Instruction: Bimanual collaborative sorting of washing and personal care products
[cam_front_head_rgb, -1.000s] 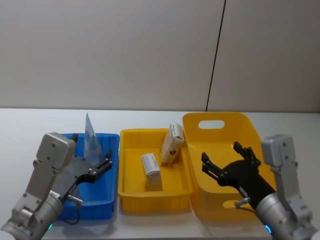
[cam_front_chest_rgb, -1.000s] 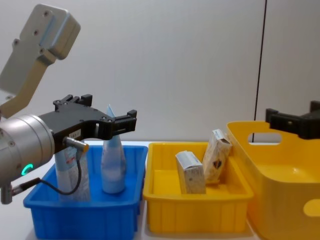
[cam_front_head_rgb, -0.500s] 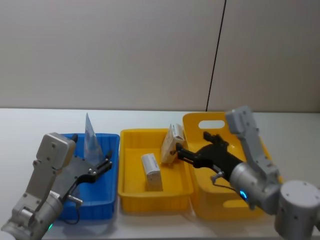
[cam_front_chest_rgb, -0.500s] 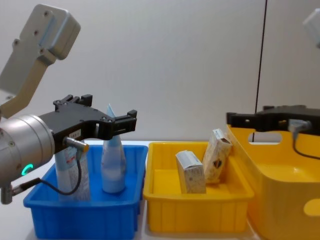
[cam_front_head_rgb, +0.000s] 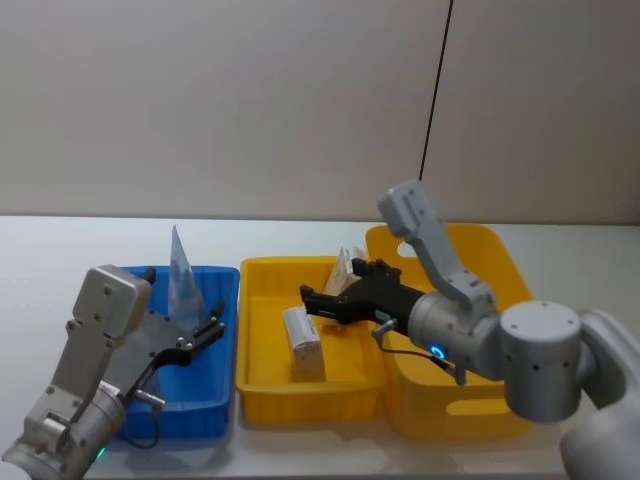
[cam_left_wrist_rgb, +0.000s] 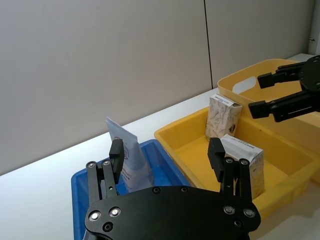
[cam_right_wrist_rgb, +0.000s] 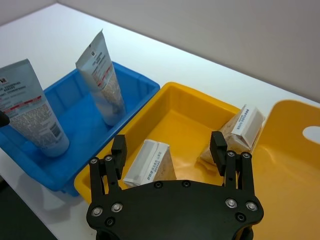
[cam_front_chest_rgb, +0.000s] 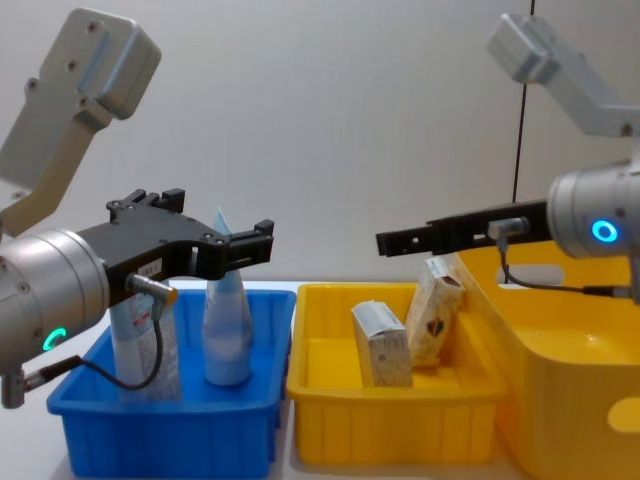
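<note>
Two pale-blue tubes (cam_front_chest_rgb: 228, 335) (cam_front_chest_rgb: 138, 350) stand upright in the blue bin (cam_front_chest_rgb: 170, 440). My left gripper (cam_front_chest_rgb: 215, 235) hovers open just above them, holding nothing; the left wrist view shows one tube (cam_left_wrist_rgb: 128, 156) beyond its fingers (cam_left_wrist_rgb: 116, 150). Two beige-white packs (cam_right_wrist_rgb: 150, 162) (cam_right_wrist_rgb: 241, 131) are in the shallow yellow tray (cam_right_wrist_rgb: 195, 102), one upright and one leaning on the far right wall. My right gripper (cam_front_head_rgb: 310, 300) hangs open over the tray, above the upright pack (cam_front_head_rgb: 303, 345) and in front of the leaning pack (cam_front_head_rgb: 347, 272).
A deep yellow basket (cam_front_head_rgb: 455, 250) with a handle slot stands right of the tray, under my right forearm. The three containers sit side by side on a white table (cam_front_head_rgb: 60, 260), with a grey wall behind.
My right arm has swung left, from over the deep yellow basket to above the yellow tray and its packs. The left arm, tubes and packs have stayed put.
</note>
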